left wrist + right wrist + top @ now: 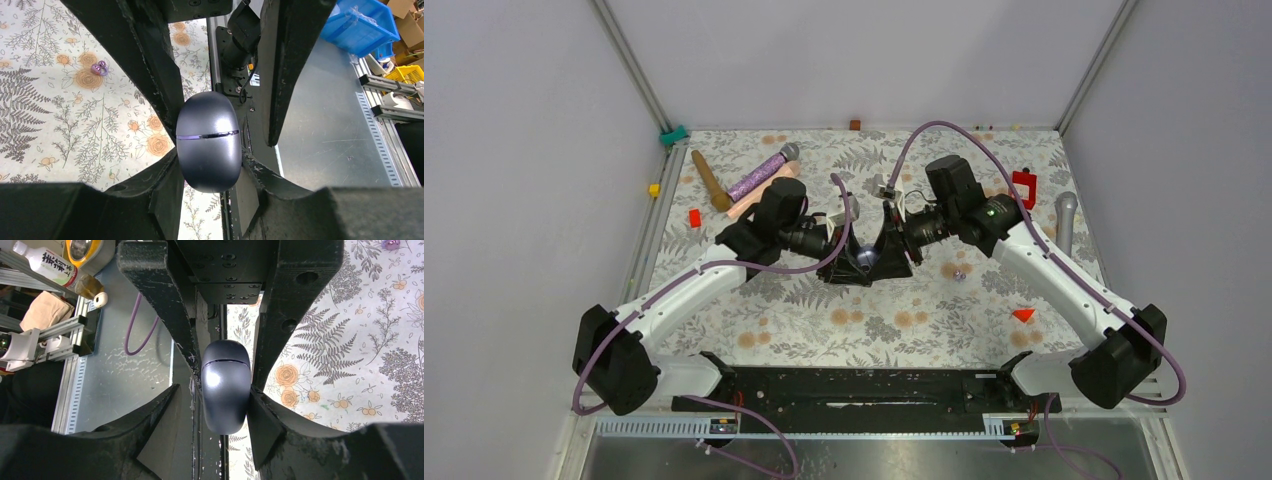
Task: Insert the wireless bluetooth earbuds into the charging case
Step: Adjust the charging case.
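A dark grey egg-shaped charging case (pixel 870 258), closed with its seam showing, is held above the middle of the floral mat. My left gripper (pixel 861 262) is shut on it; in the left wrist view both fingers press the case (pixel 209 142) at its lower half, around my left gripper (pixel 209 167). My right gripper (pixel 892 250) faces it from the other side. In the right wrist view one finger (pixel 260 410) touches the case (pixel 225 387) and the other stands apart, so my right gripper (pixel 215 395) is open around it. A pair of purple earbuds (pixel 958 272) lies on the mat, also in the left wrist view (pixel 99 67) and the right wrist view (pixel 390 244). No black earbuds show.
A purple glitter microphone (pixel 762 172) and a wooden stick (pixel 710 180) lie at the back left. A grey microphone (pixel 1065 220) and a red clamp (pixel 1024 186) lie at the back right. A red triangle (pixel 1023 314) and a red block (pixel 694 217) lie on the mat.
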Controlling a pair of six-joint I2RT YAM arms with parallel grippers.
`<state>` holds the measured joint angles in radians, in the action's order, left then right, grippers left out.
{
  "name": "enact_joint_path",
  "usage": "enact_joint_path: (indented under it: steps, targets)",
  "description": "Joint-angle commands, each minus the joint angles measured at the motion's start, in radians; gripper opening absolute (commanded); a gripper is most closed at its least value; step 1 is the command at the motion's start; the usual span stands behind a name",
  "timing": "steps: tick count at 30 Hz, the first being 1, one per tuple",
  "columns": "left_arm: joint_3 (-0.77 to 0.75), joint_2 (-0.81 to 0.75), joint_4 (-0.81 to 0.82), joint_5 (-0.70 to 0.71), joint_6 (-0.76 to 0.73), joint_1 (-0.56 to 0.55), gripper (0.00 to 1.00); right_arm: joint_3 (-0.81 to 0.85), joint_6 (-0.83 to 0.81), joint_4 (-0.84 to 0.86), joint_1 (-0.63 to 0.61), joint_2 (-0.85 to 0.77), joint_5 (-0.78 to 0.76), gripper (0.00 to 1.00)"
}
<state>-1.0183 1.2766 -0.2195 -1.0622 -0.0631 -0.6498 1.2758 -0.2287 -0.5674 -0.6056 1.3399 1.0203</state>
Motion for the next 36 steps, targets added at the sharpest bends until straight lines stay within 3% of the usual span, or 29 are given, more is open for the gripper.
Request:
enact_joint_path:
  steps: [1, 10, 22, 23, 26, 27, 32, 36]
  targets:
    - [-0.018, -0.026, 0.043, -0.040, -0.004, -0.016, 0.00, 0.031, -0.001, 0.032, 0.007, 0.006, 0.016, 0.59]
    - [-0.013, -0.033, 0.044, -0.044, -0.007, -0.015, 0.00, 0.017, 0.011, 0.057, 0.042, -0.007, 0.020, 0.57]
    - [-0.014, -0.035, 0.042, -0.049, -0.008, -0.015, 0.00, 0.004, 0.017, 0.074, 0.052, -0.002, 0.053, 0.37]
    - [-0.014, -0.037, 0.044, -0.049, -0.009, -0.016, 0.05, 0.003, 0.017, 0.075, 0.052, -0.001, 0.052, 0.36]
    - [-0.013, -0.037, 0.043, -0.049, -0.007, -0.015, 0.48, 0.002, 0.017, 0.075, 0.051, -0.001, 0.044, 0.34]
    - [-0.013, -0.037, 0.044, -0.051, -0.007, -0.016, 0.56, 0.002, 0.017, 0.075, 0.052, -0.001, 0.042, 0.33]
    - [-0.009, -0.031, 0.044, -0.055, -0.010, -0.016, 0.63, 0.002, 0.015, 0.075, 0.052, -0.002, 0.022, 0.32]
    - [-0.008, -0.030, 0.045, -0.059, -0.010, -0.016, 0.61, 0.006, 0.002, 0.058, 0.052, 0.010, 0.004, 0.31]
